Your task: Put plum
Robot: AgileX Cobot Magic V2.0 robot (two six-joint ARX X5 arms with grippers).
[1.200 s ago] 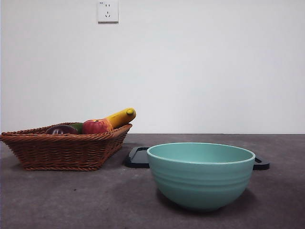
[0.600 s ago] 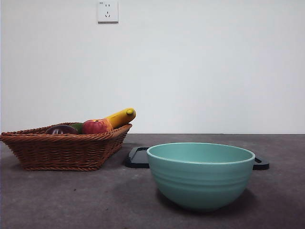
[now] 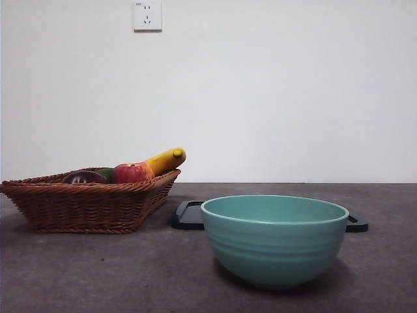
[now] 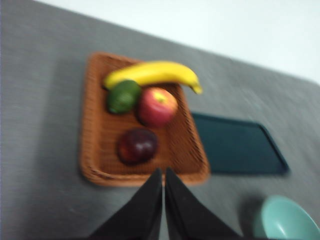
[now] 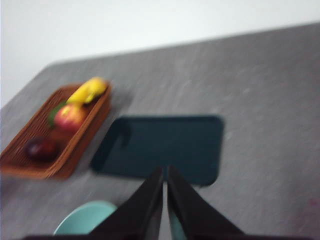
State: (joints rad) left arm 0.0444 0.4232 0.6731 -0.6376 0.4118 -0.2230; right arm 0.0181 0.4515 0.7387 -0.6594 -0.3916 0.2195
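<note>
Table (image 3: 98, 274): grey, it fills the lower part of the front view and carries all things.
Basket (image 3: 85, 205): brown wicker, at the left of the front view; it holds four fruits.
Bowl (image 3: 275, 240): light green-blue, in the lower middle-right of the front view, nearest to the camera.
Tray (image 4: 237, 147): dark and flat, it lies behind the bowl and just beside the basket.
Banana (image 3: 166, 160): yellow, its tip rises over the basket rim at the far end.
Apple (image 3: 131, 173): red and yellow, it touches the banana.
Plum (image 4: 137, 146): dark purple, in the basket, at the centre of the left wrist view, apart from the apple.
Green fruit (image 4: 123, 96): beside the apple, under the banana.
Left hand (image 4: 163, 187): jaws pressed together, held high, short of the basket on the near side, holding nothing.
Right hand (image 5: 164, 192): jaws pressed together, held high, short of the tray on the near side, holding nothing.
Wall socket (image 3: 147, 15): white, upper left of the front view.
</note>
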